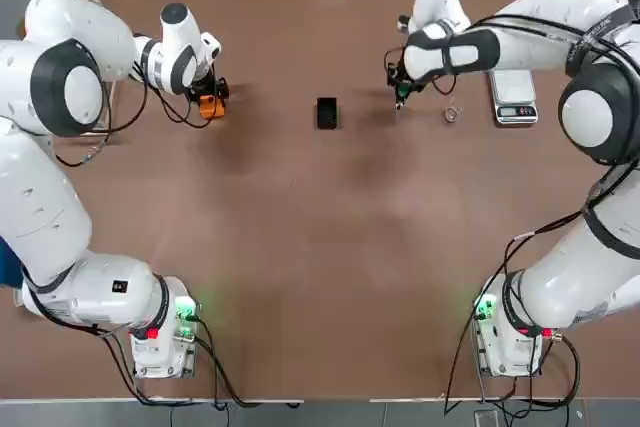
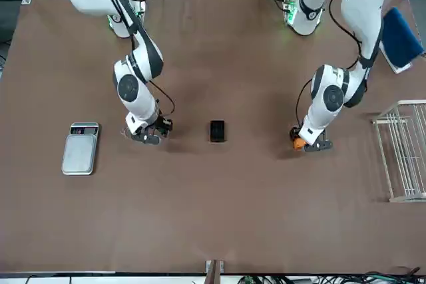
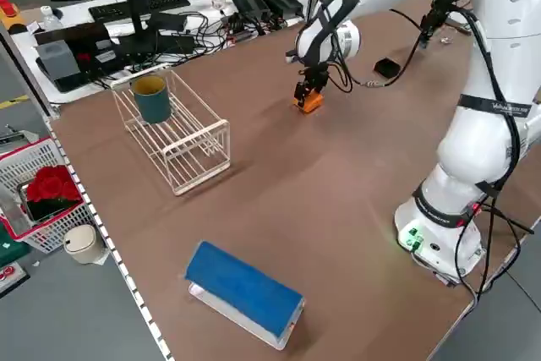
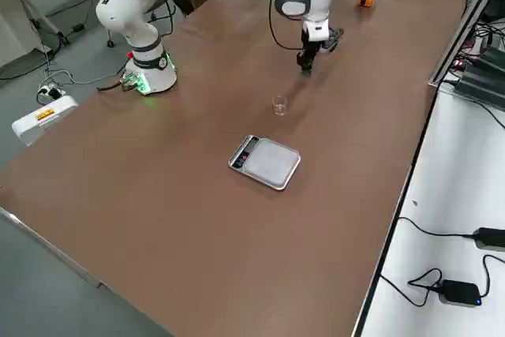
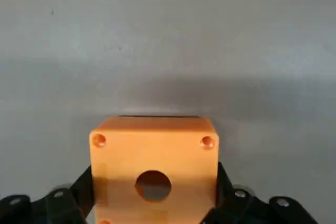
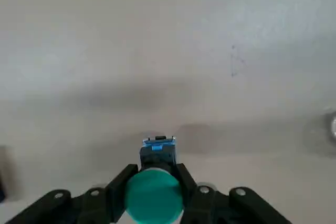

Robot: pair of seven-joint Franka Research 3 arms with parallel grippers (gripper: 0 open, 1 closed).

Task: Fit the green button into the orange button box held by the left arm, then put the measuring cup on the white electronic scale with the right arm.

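A: What is laid out on the brown table (image 1: 320,247)?

B: A wire rack (image 2: 403,151) is set near the left edge. The white electronic scale (image 1: 514,97) and the measuring cup (image 1: 452,112) are found toward the far right corner, with a flat black block (image 1: 326,112) mid-table near the far edge.

A: Which step is judged in hand?

B: The fitting. The orange button box (image 5: 154,167) is flanked by the left gripper (image 5: 152,208), fingers spread wide at its sides; full clamping cannot be confirmed. The green button (image 6: 154,193) is clamped in the right gripper (image 6: 154,203). Next, the two parts must be brought together and the stem aligned with the round hole.

A: What is hidden?

B: The button's stem is mostly covered by its cap, and the box's underside is not seen.
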